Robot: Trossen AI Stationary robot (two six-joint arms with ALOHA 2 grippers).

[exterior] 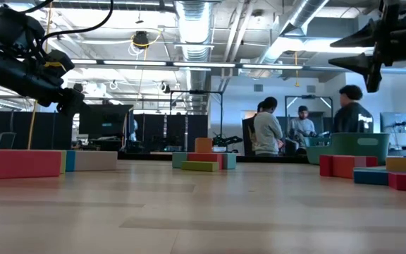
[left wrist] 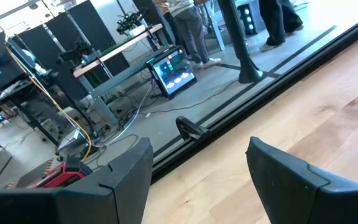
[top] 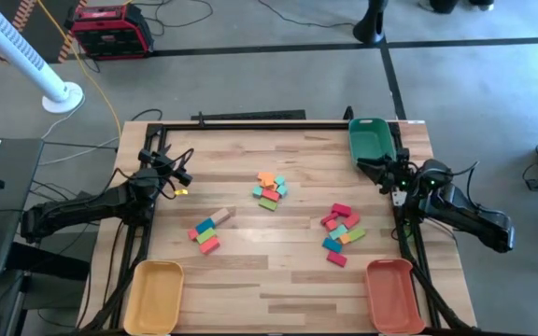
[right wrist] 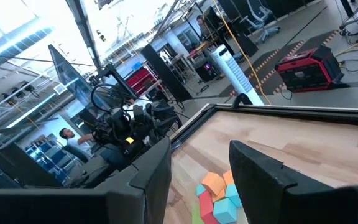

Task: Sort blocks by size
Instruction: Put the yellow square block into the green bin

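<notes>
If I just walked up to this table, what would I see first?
Three little heaps of bright blocks on the wooden table: one in the middle, one toward the left, one toward the right. Colourful trays come next: green tray at the far right corner, yellow tray and orange tray at the near corners.

No text, label, brand, number or sign is showing clearly enough to read in any view. A lit screen (left wrist: 174, 70) is glowing on the floor beyond the table, but whatever it is displaying is too small and blurred to make out.
</notes>
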